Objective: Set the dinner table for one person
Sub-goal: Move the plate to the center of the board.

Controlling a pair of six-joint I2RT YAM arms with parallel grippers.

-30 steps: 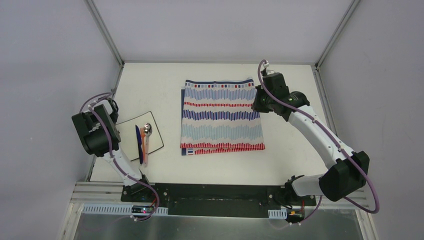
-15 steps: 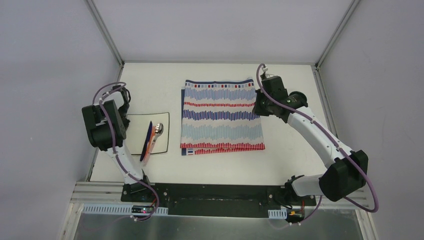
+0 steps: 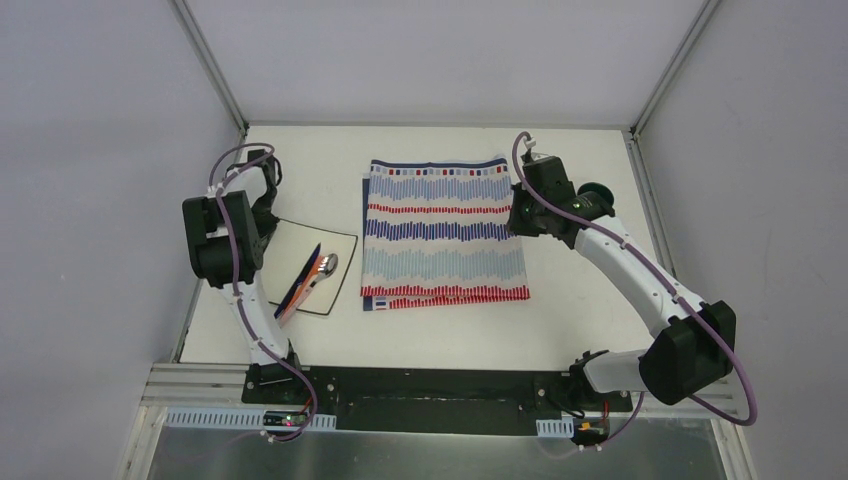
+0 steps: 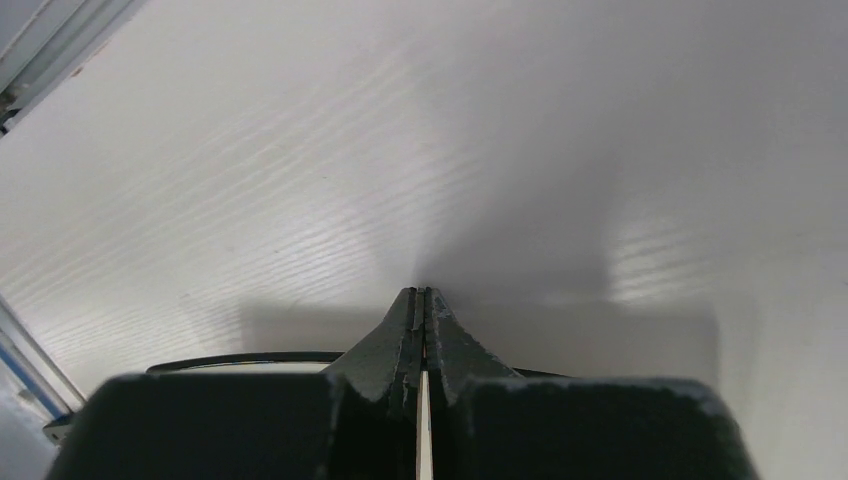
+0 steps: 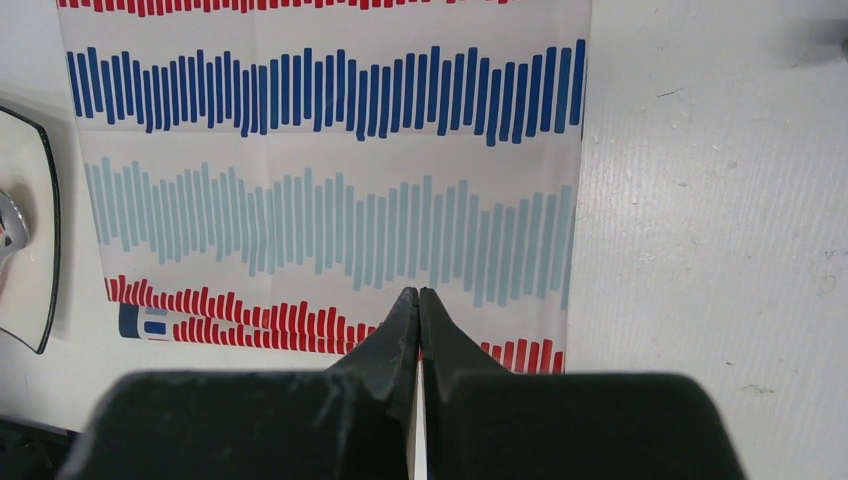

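Observation:
The white dinner table (image 3: 440, 330) bears a striped red-blue-white cloth (image 3: 443, 230) at its middle. A white square plate (image 3: 290, 250) with a black rim lies left of the cloth and carries a metal spoon (image 3: 326, 266) and blue and orange-handled cutlery (image 3: 298, 292). My left gripper (image 3: 264, 218) is shut and empty against the plate's far left corner; in the left wrist view (image 4: 422, 293) the white plate shows through the slit between the jaws and the plate's rim (image 4: 250, 357) shows below. My right gripper (image 3: 516, 215) is shut and empty over the cloth's right edge, seen above the cloth (image 5: 320, 200) in the right wrist view (image 5: 418, 292).
Grey aluminium rails (image 3: 215, 70) edge the table at the back corners, with white walls behind. The plate's right edge (image 5: 25, 230) shows at the left of the right wrist view, close to the cloth's left side. The black base bar (image 3: 430, 395) runs along the near edge.
My left gripper has swung towards the back and to the right, pushing the plate with its cutlery towards the cloth. The right gripper has shifted only slightly over the cloth's right edge.

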